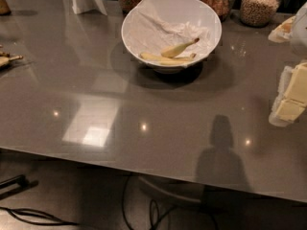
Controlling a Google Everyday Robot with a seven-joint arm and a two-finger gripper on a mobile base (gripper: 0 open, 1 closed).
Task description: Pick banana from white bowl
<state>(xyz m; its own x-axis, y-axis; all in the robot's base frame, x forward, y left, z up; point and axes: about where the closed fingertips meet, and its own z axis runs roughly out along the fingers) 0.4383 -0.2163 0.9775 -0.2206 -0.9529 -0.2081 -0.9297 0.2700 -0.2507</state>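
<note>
**Banana up-left of the gripper, bowl rim in between**

Gripper [291,97]: right edge of frame, mid-height, partly cut off by the border. Pale cream blocks over the grey table [96,80]. Holding nothing that can be seen. It stands wide open.

Banana [177,49]: inside the white bowl [130,20], upper centre of frame, toward the bowl's lower right. Small, plump, curved. It rests on crumpled white paper [158,23] that lines the bowl.

Key relation: from the gripper, the banana lies up and to the left, well apart. The bowl's right-hand wall stands between the two. Long axis runs from lower left to upper right, with the dark stem tip at the upper-right end, the end nearer the gripper. One arm only, so no choice of side.

A second, longer banana [165,59] lies just below it in the picture, flatter and nearly level. The two sit close, possibly touching at the left end; hard to be sure.

Judgement: the approach must clear the rim and come down from above. Closing across the plump middle, square to the axis, looks safest for keeping off the lower fruit.

Glass jars [259,6] of grain line the top edge behind the bowl. No brand, label or readable writing anywhere.
</note>
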